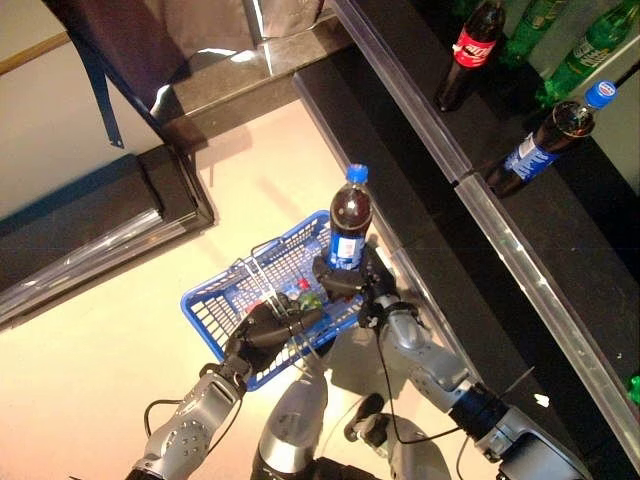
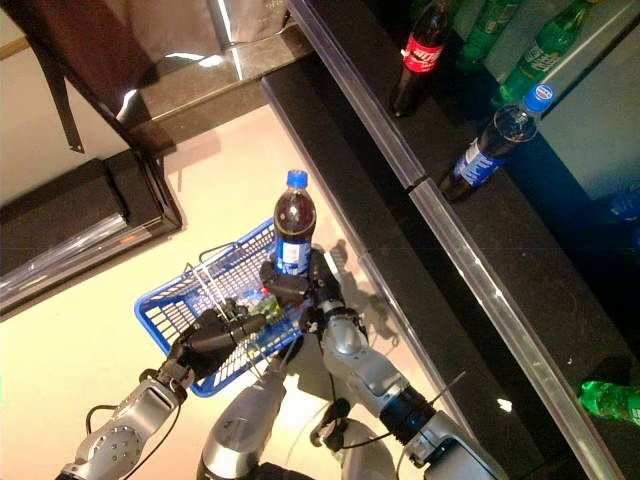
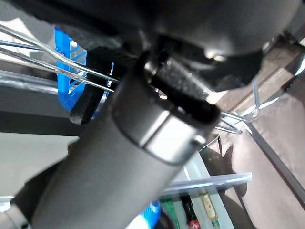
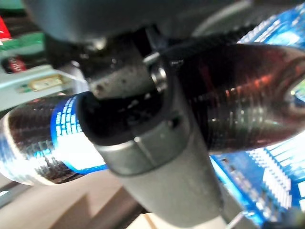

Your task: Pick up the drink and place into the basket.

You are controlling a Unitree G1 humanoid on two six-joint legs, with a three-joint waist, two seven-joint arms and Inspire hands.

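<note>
1. Dark right hand: fingers curled round the lower part of the drink bottle, holding it upright above the far right corner of the basket. In the right wrist view the fingers wrap the bottle at its blue label; the hand's bulk hides much of the bottle.
2. Drink bottle: clear ribbed plastic, dark cola inside, blue cap, blue label band. Its base is hidden behind the right hand, so whether it touches the basket rim cannot be told.
3. Dark left hand: fingers closed on the basket's thin wire handles at the near side of the basket. The left wrist view shows the wires running past the hand, but the grip itself is mostly covered by the hand.
4. Basket: blue plastic lattice, rectangular, open top, held above the pale floor. Small green and red items lie inside; what they are is hard to make out.
5. Counter: black, glossy, with a silvery metal edge strip, running along the right of the basket.
6. Bottles on the shelf behind the counter: a red-labelled cola, a blue-capped cola leaning, and green bottles cut off at the top edge.
</note>
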